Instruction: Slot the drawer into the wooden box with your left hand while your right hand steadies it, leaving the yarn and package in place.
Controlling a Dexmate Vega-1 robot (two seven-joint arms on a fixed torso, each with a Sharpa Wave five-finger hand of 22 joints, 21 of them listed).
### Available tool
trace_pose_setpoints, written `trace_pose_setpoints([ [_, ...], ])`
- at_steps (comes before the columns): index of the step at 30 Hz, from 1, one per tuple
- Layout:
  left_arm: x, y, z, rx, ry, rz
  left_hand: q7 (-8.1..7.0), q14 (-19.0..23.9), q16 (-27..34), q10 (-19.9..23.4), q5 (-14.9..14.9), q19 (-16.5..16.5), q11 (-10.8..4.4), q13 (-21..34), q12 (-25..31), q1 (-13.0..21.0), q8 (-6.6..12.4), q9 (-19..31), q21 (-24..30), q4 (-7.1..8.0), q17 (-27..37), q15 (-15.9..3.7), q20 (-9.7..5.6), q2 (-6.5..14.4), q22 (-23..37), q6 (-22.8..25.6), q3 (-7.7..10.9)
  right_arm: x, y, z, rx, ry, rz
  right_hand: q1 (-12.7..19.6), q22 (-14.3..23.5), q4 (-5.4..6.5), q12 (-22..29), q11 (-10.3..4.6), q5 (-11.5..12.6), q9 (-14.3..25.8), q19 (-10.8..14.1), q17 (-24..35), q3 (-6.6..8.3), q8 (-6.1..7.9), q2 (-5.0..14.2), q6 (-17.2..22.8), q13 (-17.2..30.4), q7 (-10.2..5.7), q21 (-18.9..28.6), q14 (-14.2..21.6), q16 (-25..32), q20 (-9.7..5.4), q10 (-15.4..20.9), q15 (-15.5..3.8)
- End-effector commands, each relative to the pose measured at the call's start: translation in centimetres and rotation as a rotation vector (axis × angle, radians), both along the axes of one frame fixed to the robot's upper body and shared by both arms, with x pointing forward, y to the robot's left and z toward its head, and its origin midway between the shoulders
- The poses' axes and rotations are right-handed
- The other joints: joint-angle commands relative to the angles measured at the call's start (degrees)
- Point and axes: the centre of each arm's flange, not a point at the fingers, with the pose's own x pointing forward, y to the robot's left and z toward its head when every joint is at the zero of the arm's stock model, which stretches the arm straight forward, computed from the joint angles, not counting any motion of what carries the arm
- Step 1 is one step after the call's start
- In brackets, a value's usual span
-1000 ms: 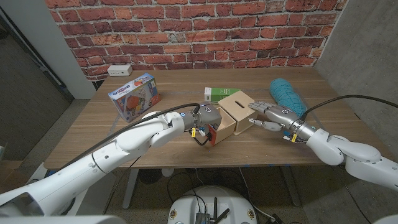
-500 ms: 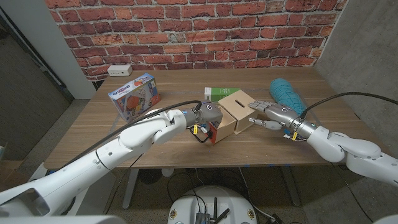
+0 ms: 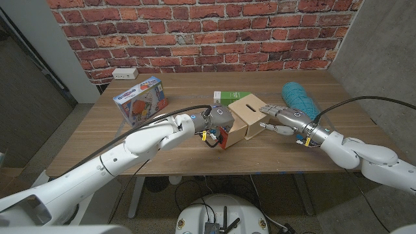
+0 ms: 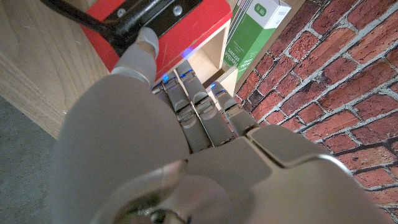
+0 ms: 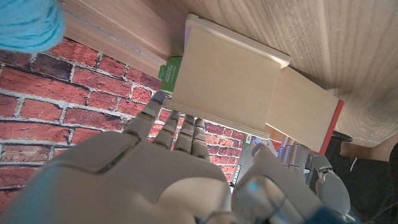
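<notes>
My left hand (image 3: 218, 121) holds the drawer (image 3: 224, 138) by its red front, at the near-left end of the wooden box (image 3: 246, 117). In the left wrist view my fingers (image 4: 198, 112) reach over the top edge of the red panel into the drawer's open inside, and my thumb presses on the black handle (image 4: 134, 17) on the panel's face. The drawer is part way in: in the right wrist view a stretch of its pale side (image 5: 303, 110) shows between the box (image 5: 224, 75) and the red front.

My right hand (image 3: 284, 119) is at the box's right side, fingers spread and pointing left at the box. They come up to its far-right end, and the right wrist view shows the fingertips (image 5: 181, 122) at the box's edge, holding nothing; I cannot tell whether they press on the wood.

The box sits near the middle of the worktop (image 3: 91, 130), set at a slant. A green-and-white package (image 3: 227, 97) stands just beyond the box, on its far side. The skein of teal yarn (image 3: 299, 97) lies to the right, beyond my right hand. A colourful toy carton (image 3: 139, 99) lies well apart to the left, and a white power strip (image 3: 124, 73) sits at the far left corner, by the brick wall (image 3: 208, 29).
</notes>
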Motion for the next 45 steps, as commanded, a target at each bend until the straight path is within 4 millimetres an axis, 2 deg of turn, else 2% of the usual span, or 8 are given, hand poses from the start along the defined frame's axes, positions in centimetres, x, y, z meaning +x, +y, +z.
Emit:
trace_pose_setpoints([
  [1,-0.7,0.2,-0.2,0.0,-0.056,-0.037,0.05,1.0,0.3,1.3,0.6,0.6,-0.73,0.1,0.3,3.4,0.16,0.2,0.4,0.25,0.1,-2.44,-9.25,3.3,0.2,0.6,-0.14,0.2,0.2,0.0,-0.004,0.009,0.001,0.1,0.1,-0.02,0.2,0.02,0.0,0.2,1.8,0.1,0.41,0.29,2.5,0.8,0.3,0.07,0.4,0.7,0.5,-5.48,1.2,-1.77],
  [21,-0.3,1.0,-1.3,-0.024,-0.123,-0.062,0.02,1.3,0.3,1.8,0.6,1.1,-0.66,0.1,0.3,3.7,0.11,0.3,0.5,0.27,0.1,-2.44,-9.31,3.1,0.3,0.9,-0.43,0.0,0.3,-0.3,-0.002,0.028,0.0,0.0,0.1,0.01,0.2,0.29,-0.1,0.2,2.8,0.2,0.5,0.39,2.45,1.6,0.3,0.34,0.3,1.6,0.6,-5.33,2.0,-1.65],
  [45,-1.1,2.3,-2.2,-0.071,-0.15,-0.05,0.26,1.9,0.3,2.3,0.6,1.5,-0.63,0.2,0.4,4.0,-0.27,0.1,0.5,0.35,0.1,-2.44,-9.32,3.1,0.3,1.3,-0.84,-0.3,0.6,-0.3,0.009,0.025,-0.015,-0.1,0.1,0.02,0.2,0.36,-0.2,0.2,3.4,0.3,0.64,0.36,2.48,2.1,0.3,0.41,0.1,1.9,0.6,-5.2,2.4,-1.6],
])
